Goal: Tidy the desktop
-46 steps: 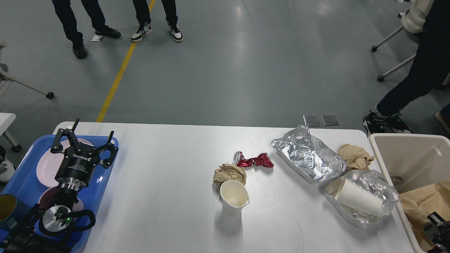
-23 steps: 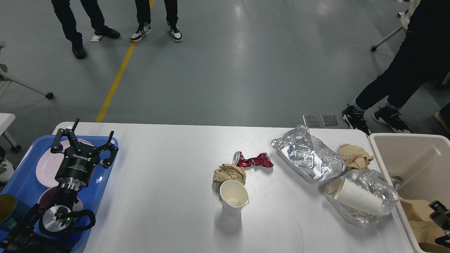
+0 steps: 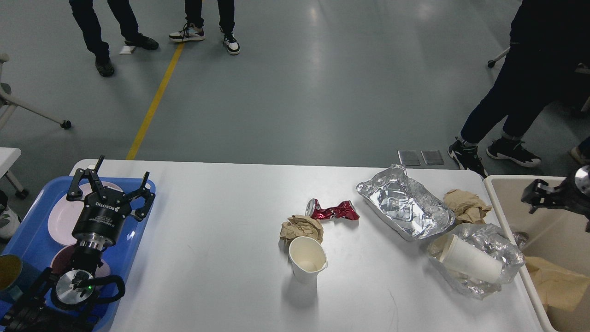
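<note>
The white desktop [image 3: 221,258] holds litter. At its middle lie a crushed red can [image 3: 333,210], a crumpled brown paper ball [image 3: 302,227] and an upright paper cup [image 3: 307,259]. At the right lie a foil tray [image 3: 404,204], another brown paper wad [image 3: 465,205], and a paper cup [image 3: 470,263] on its side on clear plastic wrap [image 3: 504,251]. My left gripper [image 3: 113,184] is open and empty above the blue tray [image 3: 27,230]. My right gripper [image 3: 537,196] hovers over the beige bin [image 3: 548,230]; its fingers cannot be told apart.
The blue tray holds a pale plate [image 3: 60,219], a dark plate [image 3: 57,263] and a dark cup [image 3: 8,275]. Brown paper [image 3: 557,286] lies in the bin. People stand beyond the far edge and at the right.
My right arm has risen from the bin's near corner to above its far part. The brown paper now lies loose in the bin. The person at the right has shifted slightly left.
</note>
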Robot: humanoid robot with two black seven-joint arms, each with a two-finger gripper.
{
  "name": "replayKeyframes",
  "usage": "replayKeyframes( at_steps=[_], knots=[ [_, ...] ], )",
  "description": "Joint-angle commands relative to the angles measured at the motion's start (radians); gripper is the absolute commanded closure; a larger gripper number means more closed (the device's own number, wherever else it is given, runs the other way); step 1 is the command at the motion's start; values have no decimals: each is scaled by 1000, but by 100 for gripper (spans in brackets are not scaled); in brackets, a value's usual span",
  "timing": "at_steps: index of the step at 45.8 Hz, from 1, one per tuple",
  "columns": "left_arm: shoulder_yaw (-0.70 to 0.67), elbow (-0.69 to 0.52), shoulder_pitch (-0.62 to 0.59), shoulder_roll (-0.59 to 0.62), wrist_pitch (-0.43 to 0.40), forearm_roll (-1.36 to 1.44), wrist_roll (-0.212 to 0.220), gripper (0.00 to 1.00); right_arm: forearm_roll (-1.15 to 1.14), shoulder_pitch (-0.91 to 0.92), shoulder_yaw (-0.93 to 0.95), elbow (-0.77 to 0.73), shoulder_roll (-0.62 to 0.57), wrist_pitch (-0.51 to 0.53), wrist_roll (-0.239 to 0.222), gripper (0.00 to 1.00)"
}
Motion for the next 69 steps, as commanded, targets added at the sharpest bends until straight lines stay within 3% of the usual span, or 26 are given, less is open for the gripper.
replayKeyframes(
  at_steps=[1,8,24,42,51,58,69],
  knots=[
    [0,0,0,0,0,0,-2,4,4,224,-48,155,66,104,0,0],
    [0,0,0,0,0,0,-2,4,12,427,-34,331,89,200,-1,0],
    [0,0,0,0,0,-1,-2,4,19,686,16,641,152,194,8,0],
    [0,0,0,0,0,-1,-2,4,56,690,30,641,172,157,9,0],
    [0,0,0,0,0,-1,-2,4,48,566,27,600,133,124,9,1],
    [0,0,0,0,0,0,-2,4,45,306,38,529,-1,-26,8,2],
    [0,0,0,0,0,0,-2,4,58,-7,92,426,-52,-232,9,3]
  ],
)
